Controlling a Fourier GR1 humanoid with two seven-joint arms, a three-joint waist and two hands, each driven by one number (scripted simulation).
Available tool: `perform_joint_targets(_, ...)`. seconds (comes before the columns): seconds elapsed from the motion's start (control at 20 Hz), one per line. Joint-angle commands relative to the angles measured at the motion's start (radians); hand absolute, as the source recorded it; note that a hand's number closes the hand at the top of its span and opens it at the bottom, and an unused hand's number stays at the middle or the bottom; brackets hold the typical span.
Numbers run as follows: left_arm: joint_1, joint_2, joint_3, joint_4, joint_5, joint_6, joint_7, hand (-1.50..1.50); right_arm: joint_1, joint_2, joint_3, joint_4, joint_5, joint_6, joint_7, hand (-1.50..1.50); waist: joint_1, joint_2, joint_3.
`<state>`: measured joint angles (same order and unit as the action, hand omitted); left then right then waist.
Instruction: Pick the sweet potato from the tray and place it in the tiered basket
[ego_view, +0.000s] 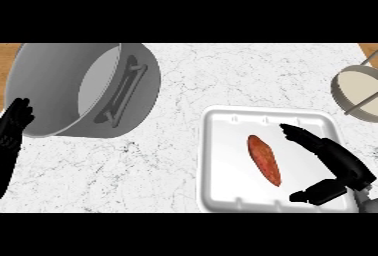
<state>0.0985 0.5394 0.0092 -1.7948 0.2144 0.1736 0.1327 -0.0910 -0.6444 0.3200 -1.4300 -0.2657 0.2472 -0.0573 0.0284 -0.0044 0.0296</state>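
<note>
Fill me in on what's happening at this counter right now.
The right robot hand is open over the white tray, fingers and thumb spread just right of the sweet potato, which lies on the tray, not yet grasped. The tiered basket sits at the counter's right edge with nothing visible in it. The left robot hand rests open at the left edge, beside a large grey pot standing upright.

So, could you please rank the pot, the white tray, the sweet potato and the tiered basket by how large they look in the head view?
1. Pot
2. White tray, close to the pot in apparent size
3. Sweet potato
Tiered basket: cut off by the right edge, so I cannot rank it.
</note>
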Motion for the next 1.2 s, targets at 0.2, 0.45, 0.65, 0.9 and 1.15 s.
perform_joint_targets(0.2,0.051,-0.04,-0.051,0.187,0.031,-0.052,0.067,0.0,-0.184,-0.059,0.067,0.024,0.009,0.19,0.117,-1.5,-0.012,0.027,-0.033)
perform_joint_targets(0.45,0.092,-0.034,-0.031,0.179,0.029,-0.073,0.04,0.0,-0.283,-0.041,0.07,0.083,-0.05,0.255,0.245,-1.5,-0.006,0.025,-0.034)
perform_joint_targets(0.65,0.102,-0.057,-0.038,0.188,0.015,-0.061,0.036,0.0,-0.311,-0.035,0.13,0.078,-0.058,0.32,0.338,-1.5,-0.03,0.023,-0.034)
perform_joint_targets(0.9,0.125,-0.06,-0.025,0.178,0.01,-0.07,0.03,0.0,-0.364,-0.042,0.144,0.107,-0.045,0.35,0.421,-1.5,-0.039,0.016,-0.033)
perform_joint_targets(1.15,0.054,-0.07,-0.007,0.318,0.016,-0.137,0.001,0.0,-0.458,-0.011,0.096,0.235,-0.039,0.403,0.503,-1.5,-0.021,0.008,-0.031)
